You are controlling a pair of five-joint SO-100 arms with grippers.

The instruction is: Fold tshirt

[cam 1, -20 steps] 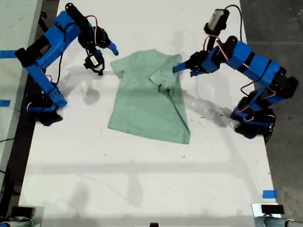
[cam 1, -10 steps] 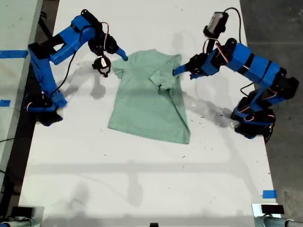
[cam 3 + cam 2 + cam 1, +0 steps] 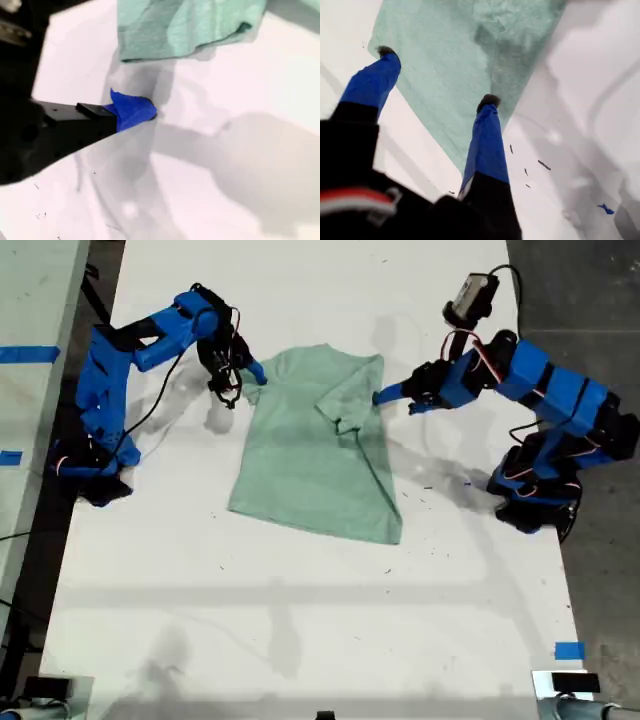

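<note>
Hovering w/ jaws spread wide and nothing between them, my first gripper [image 3: 437, 75] sits right at the tshirt [image 3: 310, 450] edge. Its two blue fingertips [image 3: 489, 101] straddle a strip of cloth, one tip at the hem, the other just over the fabric. Can't tell whether the tips touch cloth or float above it. Wide spread makes sense: prob. set so a pinch can take a fold of fabric rather than slide off it.

The tshirt lies flat on the white table [image 3: 300, 620], between the two arms and directly ahead of both grippers. The side nearest my first gripper is already turned in over the body, w/ the sleeve lying on top, so that half of the fold looks done. The far side, nearest my second gripper [image 3: 242, 380], is unfolded, sleeve out flat.

My second gripper is just short of that sleeve: hem a little ahead of its tip, bare table under it, no cloth held. Only one blue finger [image 3: 132, 110] shows in the second wrist view, so can't tell how far it's open. Low placement beside the sleeve suggests it's lined up to take that edge.

Next move prob. needs a clean pinch at the hem, one layer only. Risk: grabbing too deep drags the whole shirt and undoes the folded side.
</note>
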